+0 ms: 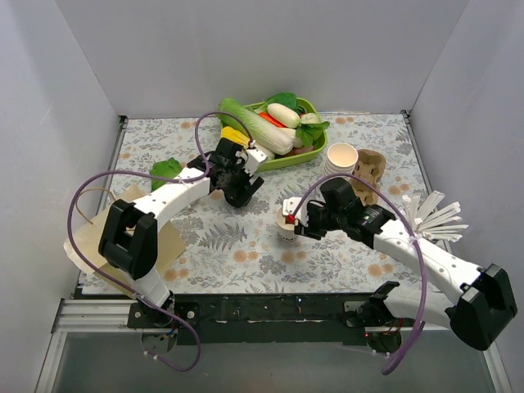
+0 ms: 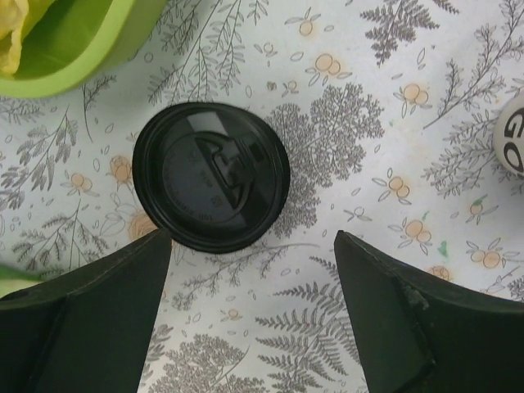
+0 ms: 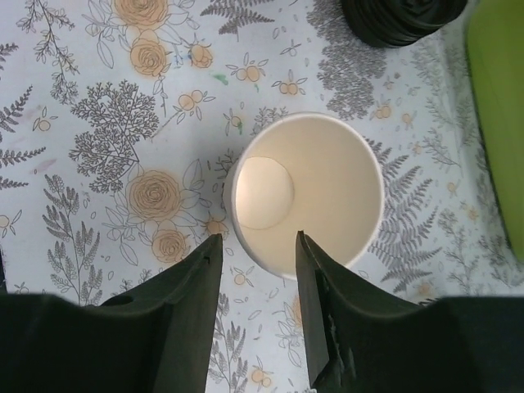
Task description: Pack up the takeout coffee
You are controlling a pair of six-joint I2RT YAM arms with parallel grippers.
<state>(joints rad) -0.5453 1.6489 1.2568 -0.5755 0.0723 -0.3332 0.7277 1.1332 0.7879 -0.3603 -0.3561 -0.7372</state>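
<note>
A brown paper bag [image 1: 86,246] lay at the left edge of the table. The left gripper [image 2: 252,246] hung with its jaws spread wide and held nothing. Just beyond its fingertips a stack of black lids stood on the cloth, between the middle and the far edge and just in front of the green tray [image 2: 90,49]. To the right, near the middle of the table, the paper cup [image 3: 327,188] stood upright without a lid. The right gripper [image 3: 257,237] was narrowly parted, with one finger outside the cup's near wall and the other over its mouth. A stack of cups [image 1: 342,155], a cardboard carrier [image 1: 370,166] and white sticks [image 1: 434,217] lay towards the right edge.
</note>
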